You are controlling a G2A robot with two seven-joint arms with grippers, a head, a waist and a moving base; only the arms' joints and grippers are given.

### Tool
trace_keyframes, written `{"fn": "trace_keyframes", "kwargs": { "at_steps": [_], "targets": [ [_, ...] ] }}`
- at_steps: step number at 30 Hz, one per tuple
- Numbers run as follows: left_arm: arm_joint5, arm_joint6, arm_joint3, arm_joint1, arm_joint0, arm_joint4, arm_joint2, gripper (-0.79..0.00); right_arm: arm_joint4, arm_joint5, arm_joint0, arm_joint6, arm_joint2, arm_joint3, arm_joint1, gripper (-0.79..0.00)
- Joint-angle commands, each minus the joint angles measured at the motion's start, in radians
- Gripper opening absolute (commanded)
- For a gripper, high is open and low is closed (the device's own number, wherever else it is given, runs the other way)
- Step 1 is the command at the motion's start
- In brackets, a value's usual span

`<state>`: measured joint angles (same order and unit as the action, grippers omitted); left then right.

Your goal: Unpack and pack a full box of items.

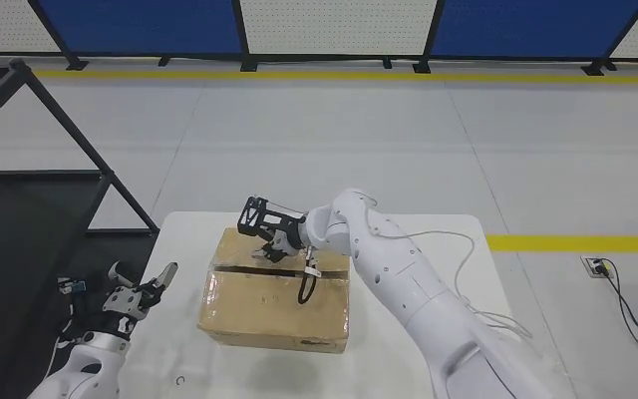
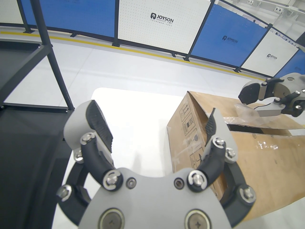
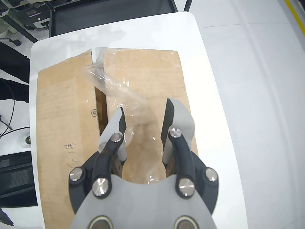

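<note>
cardboard, brown and glossy with tape: the box [image 1: 274, 304] sits mid-table [image 1: 429, 239], its top flaps nearly closed with a dark slot [image 3: 101, 110] between them. printed handling symbols [image 2: 190, 125] run down the side facing the left arm, and pen scribbles [image 3: 70, 146] mark one flap. the right gripper [image 3: 145, 114] hovers over the box top toward 11 o'clock, jaws parted. a crumpled strip of clear film [image 3: 112, 84] lies between them, touching one finger and trailing across the flap seam. the left gripper [image 2: 155, 117] hangs at the box's 9 o'clock, apart from it, jaws spread with nothing between. a black rack [image 1: 50, 229] stands at the table's 9 o'clock. blue and white fence panels [image 1: 329, 25] bearing logos line 12 o'clock.
</note>
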<state>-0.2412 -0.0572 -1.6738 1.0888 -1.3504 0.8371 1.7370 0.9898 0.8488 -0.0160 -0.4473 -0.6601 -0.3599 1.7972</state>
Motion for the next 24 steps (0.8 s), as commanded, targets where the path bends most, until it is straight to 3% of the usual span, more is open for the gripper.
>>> {"fn": "trace_keyframes", "kwargs": {
  "at_steps": [1, 4, 7, 8, 9, 18, 24],
  "targets": [
    [-0.001, 0.001, 0.001, 0.000, -0.001, -0.002, 0.002, 0.000, -0.016, 0.013, -0.002, -0.019, -0.002, 0.011, 0.005, -0.416],
    [-0.001, 0.000, 0.003, 0.000, -0.001, -0.002, 0.005, 0.000, -0.035, 0.029, -0.006, -0.043, -0.003, 0.025, 0.013, -0.425],
    [-0.001, 0.001, 0.006, 0.001, -0.001, -0.003, 0.006, 0.000, -0.047, 0.035, -0.011, -0.058, -0.003, 0.037, 0.020, -0.594],
    [-0.001, 0.001, 0.007, 0.001, -0.001, -0.003, 0.006, 0.000, -0.050, 0.038, -0.013, -0.060, -0.003, 0.040, 0.022, -0.757],
    [-0.001, 0.001, 0.008, 0.001, -0.001, -0.002, 0.006, 0.000, -0.053, 0.044, -0.015, -0.060, -0.003, 0.043, 0.024, -0.785],
    [-0.001, -0.003, 0.007, 0.002, 0.005, -0.001, 0.003, 0.000, -0.043, 0.068, -0.031, -0.026, -0.003, 0.059, 0.026, -0.785],
    [-0.005, -0.008, -0.010, 0.004, 0.000, 0.006, -0.002, 0.000, 0.068, 0.041, -0.027, 0.092, 0.020, -0.003, 0.012, -0.785]
  ]
}}
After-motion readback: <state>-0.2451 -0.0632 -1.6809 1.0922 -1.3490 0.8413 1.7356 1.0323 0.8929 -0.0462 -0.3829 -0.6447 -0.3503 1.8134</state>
